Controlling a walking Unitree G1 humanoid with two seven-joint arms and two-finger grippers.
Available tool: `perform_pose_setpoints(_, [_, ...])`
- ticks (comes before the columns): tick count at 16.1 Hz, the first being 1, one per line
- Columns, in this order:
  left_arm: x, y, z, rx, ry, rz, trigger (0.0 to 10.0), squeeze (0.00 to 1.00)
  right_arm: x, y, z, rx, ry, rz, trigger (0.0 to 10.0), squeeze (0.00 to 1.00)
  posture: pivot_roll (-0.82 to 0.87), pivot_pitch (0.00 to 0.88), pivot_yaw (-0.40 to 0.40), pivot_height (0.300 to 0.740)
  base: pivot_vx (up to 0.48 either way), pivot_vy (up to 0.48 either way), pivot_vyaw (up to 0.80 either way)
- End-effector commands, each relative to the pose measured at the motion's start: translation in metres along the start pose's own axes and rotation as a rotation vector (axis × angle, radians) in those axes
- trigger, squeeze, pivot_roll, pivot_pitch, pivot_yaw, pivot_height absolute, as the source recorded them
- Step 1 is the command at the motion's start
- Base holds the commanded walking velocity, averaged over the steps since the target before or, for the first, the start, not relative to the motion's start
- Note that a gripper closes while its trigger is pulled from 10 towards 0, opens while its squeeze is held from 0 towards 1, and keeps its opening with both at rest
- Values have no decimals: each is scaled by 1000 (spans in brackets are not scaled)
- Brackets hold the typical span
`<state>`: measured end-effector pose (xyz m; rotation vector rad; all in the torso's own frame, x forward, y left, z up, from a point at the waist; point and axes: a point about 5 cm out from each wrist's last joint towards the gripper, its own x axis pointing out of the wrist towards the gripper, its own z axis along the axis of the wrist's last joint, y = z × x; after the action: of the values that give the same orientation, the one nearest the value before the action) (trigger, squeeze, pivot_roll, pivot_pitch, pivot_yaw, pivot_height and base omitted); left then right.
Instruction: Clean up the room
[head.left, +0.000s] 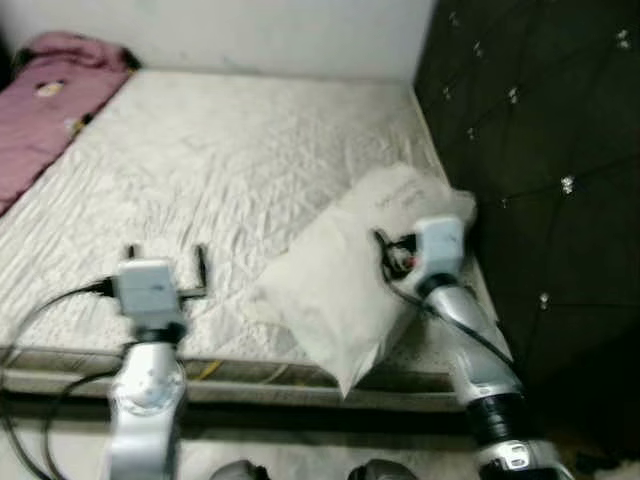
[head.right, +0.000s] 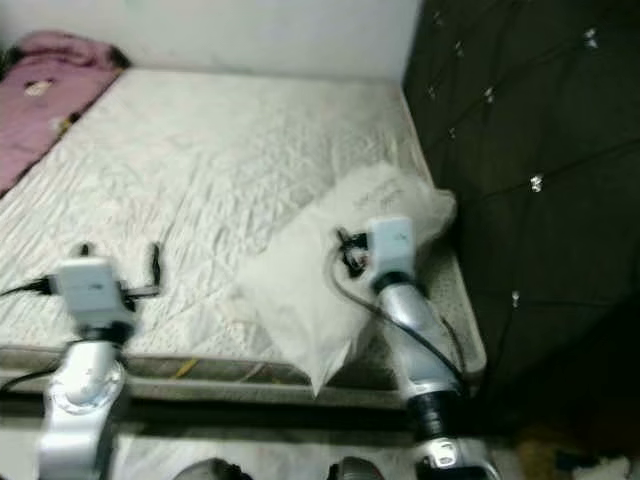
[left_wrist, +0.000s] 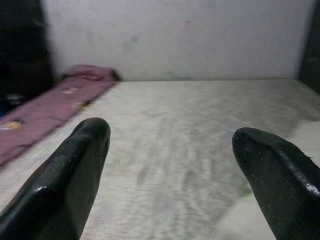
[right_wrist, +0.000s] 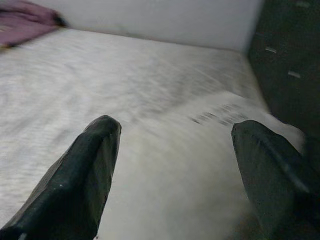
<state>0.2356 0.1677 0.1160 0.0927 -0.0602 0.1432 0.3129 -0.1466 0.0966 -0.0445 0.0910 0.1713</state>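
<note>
I'm hovering my right gripper (right_wrist: 172, 165) w/ fingers spread wide over the pillow (head.left: 345, 275), which is lying at the bed's (head.left: 200, 170) near right corner by the headboard (head.left: 540, 150). Left gripper (left_wrist: 175, 170) is also hanging open, empty. Next, prob: lowering & pinching the pillow.

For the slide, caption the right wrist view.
Open right gripper poised over white pillow on quilted mattress.
</note>
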Motion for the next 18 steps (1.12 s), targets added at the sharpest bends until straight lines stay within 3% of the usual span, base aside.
perform_pose_setpoints(1, [0,5,0,-7,1,14,10000,0,2,2,3,9,-7,7,10000,0,-28,15,-12,740,0,0,-450])
perform_pose_setpoints(2, [-1,5,1,-69,-16,-29,10000,0,2,3,3,5,-8,11,10000,0,-29,16,-14,740,0,0,0])
perform_pose_setpoints(12, [-3,17,-2,-2,-8,51,10000,0,1,5,6,18,-23,27,10000,0,-18,42,-16,740,0,0,0])
perform_pose_setpoints(18, [-5,19,-3,-9,7,55,10000,0,-1,7,5,24,-19,44,10000,0,-14,51,-19,670,0,0,0])
